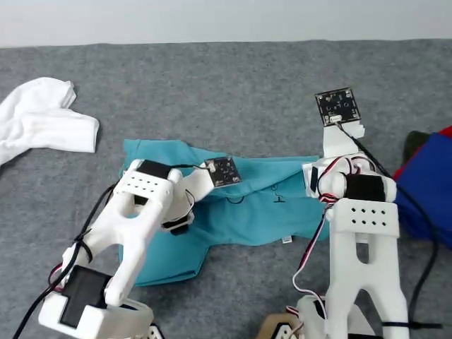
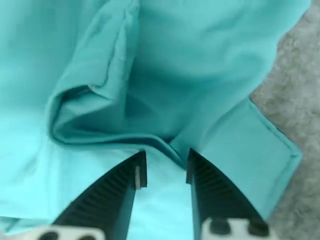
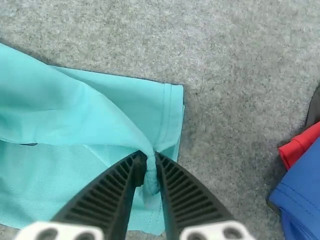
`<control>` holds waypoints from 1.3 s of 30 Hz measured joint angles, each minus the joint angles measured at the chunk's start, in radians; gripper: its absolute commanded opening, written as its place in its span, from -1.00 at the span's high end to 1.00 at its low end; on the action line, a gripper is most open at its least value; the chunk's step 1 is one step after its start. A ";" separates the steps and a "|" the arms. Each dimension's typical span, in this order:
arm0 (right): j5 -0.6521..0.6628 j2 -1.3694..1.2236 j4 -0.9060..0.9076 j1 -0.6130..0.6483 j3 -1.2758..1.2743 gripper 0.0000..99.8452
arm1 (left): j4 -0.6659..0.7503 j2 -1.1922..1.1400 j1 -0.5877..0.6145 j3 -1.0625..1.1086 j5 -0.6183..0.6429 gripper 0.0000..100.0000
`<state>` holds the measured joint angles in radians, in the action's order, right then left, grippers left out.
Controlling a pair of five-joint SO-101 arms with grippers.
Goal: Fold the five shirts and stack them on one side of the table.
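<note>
**Two robot arms partway through folding a teal shirt**

The right gripper (image 3: 150, 161) had its jaws drawn into a narrow pinch on a bunched edge of the teal knit cotton shirt (image 3: 75, 110), just beside its hemmed bottom edge. The left gripper (image 2: 166, 162) hung low over the same shirt with its jaws a little apart. A raised fold of cloth lay just beyond its tips, and nothing was clearly caught between them.

From above, the teal shirt lay spread and creased across the middle of the grey felt-like table cover (image 1: 212, 92), between the two arms. A crumpled white shirt (image 1: 42, 123) lay well apart, near the left edge. A blue garment (image 1: 424, 191) sat with a red garment (image 1: 445, 134) beside it at the right edge, near the right arm.

The step in hand looked like an early fold of the teal shirt, with most of the task ahead. The next move probably called for the left gripper to close on the fold, so both arms could lift together and carry the cloth over evenly.
</note>
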<state>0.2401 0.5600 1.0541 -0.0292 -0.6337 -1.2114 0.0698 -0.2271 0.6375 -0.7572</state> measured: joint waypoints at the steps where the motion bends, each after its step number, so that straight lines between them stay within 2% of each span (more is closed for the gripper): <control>1: 0.000 0.000 0.000 0.000 0.000 0.98 | 0.000 0.000 0.000 0.003 0.000 0.72; 6: 0.000 0.000 0.000 0.000 0.000 0.98 | 0.002 0.000 0.000 0.008 0.000 0.73; 11: 0.000 0.000 0.000 0.000 0.000 0.98 | 0.003 0.000 0.000 0.008 0.000 1.00; 16: 0.000 0.000 0.000 0.000 0.000 0.98 | -0.012 0.000 0.000 0.006 0.000 0.99; 22: 0.000 0.000 0.000 0.000 0.000 0.98 | -0.180 0.002 0.000 -0.124 0.000 0.99; 31: 0.000 0.023 0.000 0.000 0.000 0.98 | -0.488 0.003 0.000 -0.520 0.000 0.99; 39: 0.000 0.091 0.029 0.000 -0.002 0.98 | -0.512 0.091 0.084 -0.620 0.029 0.99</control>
<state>0.2401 0.6506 1.0833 -0.0292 -0.6352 -1.7238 0.1603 -0.1427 0.0176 -0.7281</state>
